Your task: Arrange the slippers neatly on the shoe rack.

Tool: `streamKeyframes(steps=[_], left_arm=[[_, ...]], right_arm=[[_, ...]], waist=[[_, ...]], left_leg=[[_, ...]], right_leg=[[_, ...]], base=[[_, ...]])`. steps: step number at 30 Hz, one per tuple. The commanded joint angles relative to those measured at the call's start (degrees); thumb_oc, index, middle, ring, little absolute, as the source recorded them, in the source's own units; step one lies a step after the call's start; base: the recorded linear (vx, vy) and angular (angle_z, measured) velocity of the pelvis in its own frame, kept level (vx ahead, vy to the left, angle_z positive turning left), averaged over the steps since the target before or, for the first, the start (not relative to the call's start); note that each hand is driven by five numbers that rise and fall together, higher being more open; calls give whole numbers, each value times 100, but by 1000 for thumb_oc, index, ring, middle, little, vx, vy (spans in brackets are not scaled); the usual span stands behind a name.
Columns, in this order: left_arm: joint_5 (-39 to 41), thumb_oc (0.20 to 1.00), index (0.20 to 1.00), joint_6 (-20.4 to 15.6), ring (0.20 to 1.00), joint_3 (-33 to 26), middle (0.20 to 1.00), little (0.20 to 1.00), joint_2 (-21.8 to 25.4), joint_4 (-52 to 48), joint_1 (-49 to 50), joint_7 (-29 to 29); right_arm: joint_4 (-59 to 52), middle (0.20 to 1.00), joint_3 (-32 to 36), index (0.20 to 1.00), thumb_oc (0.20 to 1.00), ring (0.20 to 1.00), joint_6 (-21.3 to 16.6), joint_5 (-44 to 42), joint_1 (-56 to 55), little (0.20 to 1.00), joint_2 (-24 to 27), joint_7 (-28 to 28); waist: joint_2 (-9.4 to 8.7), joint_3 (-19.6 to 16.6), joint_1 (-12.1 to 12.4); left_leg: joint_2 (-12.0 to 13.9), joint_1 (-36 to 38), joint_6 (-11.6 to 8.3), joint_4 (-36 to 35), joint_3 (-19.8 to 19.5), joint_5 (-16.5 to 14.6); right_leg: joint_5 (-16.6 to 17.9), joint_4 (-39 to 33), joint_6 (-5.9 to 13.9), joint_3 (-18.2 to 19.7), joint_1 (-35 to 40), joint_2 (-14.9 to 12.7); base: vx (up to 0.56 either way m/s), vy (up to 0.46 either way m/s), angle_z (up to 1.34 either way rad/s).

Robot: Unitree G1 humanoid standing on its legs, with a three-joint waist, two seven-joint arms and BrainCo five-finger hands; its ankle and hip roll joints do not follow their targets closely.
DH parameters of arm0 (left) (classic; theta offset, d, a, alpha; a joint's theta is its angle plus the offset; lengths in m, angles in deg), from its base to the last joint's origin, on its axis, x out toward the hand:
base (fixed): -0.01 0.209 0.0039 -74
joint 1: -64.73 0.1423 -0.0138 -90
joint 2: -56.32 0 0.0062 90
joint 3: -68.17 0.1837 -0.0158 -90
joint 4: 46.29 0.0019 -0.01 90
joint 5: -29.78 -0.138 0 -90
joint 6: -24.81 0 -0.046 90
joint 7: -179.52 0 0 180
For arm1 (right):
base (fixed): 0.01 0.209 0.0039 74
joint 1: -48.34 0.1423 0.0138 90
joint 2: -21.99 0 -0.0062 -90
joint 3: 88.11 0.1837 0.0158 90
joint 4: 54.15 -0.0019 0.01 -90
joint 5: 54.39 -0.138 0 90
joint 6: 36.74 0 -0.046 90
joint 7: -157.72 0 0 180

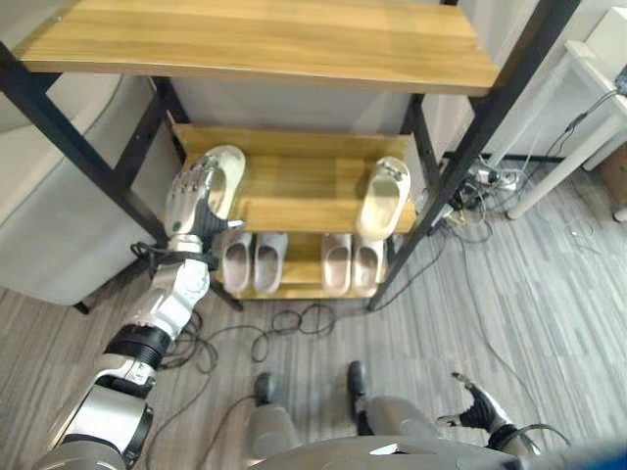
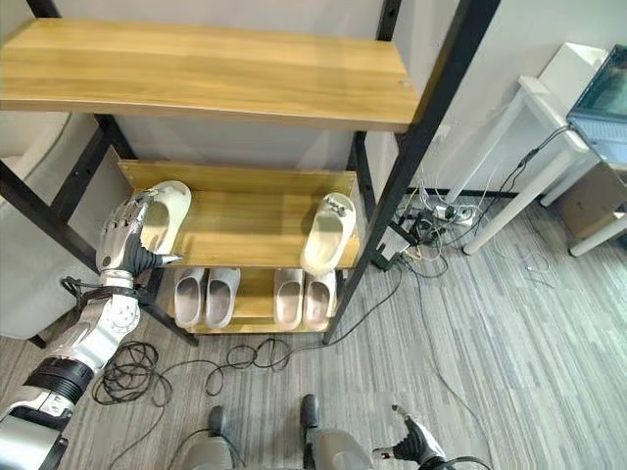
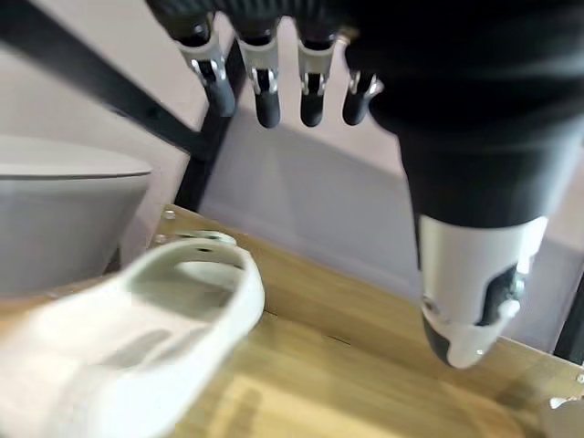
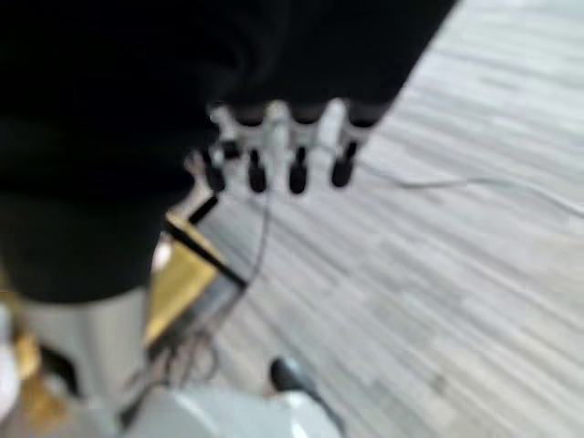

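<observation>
A cream slipper [image 1: 225,174] lies at the left end of the rack's middle shelf [image 1: 294,196], toe toward the back. My left hand [image 1: 190,201] stands just to its left at the shelf's front corner, fingers [image 3: 265,87] straight and thumb [image 3: 474,283] apart, holding nothing; the slipper [image 3: 137,338] lies under the palm side. Its mate [image 1: 384,196] rests at the shelf's right end, hanging slightly over the front edge. My right hand [image 1: 480,406] hangs low over the floor at the right, fingers [image 4: 274,155] relaxed and empty.
Two pairs of grey and beige slippers [image 1: 253,262] [image 1: 351,262] stand side by side on the bottom shelf. The top shelf [image 1: 265,44] overhangs the rack. Black frame posts [image 1: 470,157] flank it. A grey sofa [image 1: 49,215] sits left, a white table [image 1: 588,108] right, cables [image 1: 294,323] on the floor.
</observation>
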Motion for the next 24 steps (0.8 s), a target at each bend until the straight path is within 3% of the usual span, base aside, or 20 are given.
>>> streamKeyframes(steps=[1, 11, 19, 24], left_arm=[[-49, 1000, 1000, -122, 1000, -55, 1000, 1000, 232, -34, -84, -207], [-243, 1000, 1000, -3, 1000, 279, 1000, 1000, 485, 116, -730, -154], [-960, 1000, 1000, 464, 1000, 885, 1000, 1000, 909, 743, -1629, -337], [-1031, 1000, 1000, 543, 1000, 1012, 1000, 1000, 1036, 997, -1874, -387]], right_arm=[[-197, 1000, 35, 1000, 1000, 1000, -69, -330, -406, 1000, 81, -28], [-167, 1000, -76, 1000, 1000, 1000, -43, -296, -460, 1000, 47, -183], [-349, 1000, -110, 1000, 1000, 1000, -117, -306, -283, 1000, 258, -54], [-384, 1000, -114, 1000, 1000, 1000, -155, -312, -187, 1000, 302, 6]], waist=[[233, -697, -260], [350, -770, -400], [445, -493, -464], [448, -396, -449]], left_leg=[[-159, -314, 216, -66, 198, 233], [-413, -144, 413, 113, 473, -157], [-446, -572, 459, 240, 497, -247], [-437, -774, 470, 314, 500, -262]], right_leg=[[-958, 397, 541, 283, 648, -208], [-826, 180, 723, 565, 593, -526], [-717, 192, 775, 667, 57, -549], [-661, 233, 786, 703, -174, -533]], base=[[243, 189, -41], [82, 97, -26], [-48, 45, -9], [-56, 12, -5]])
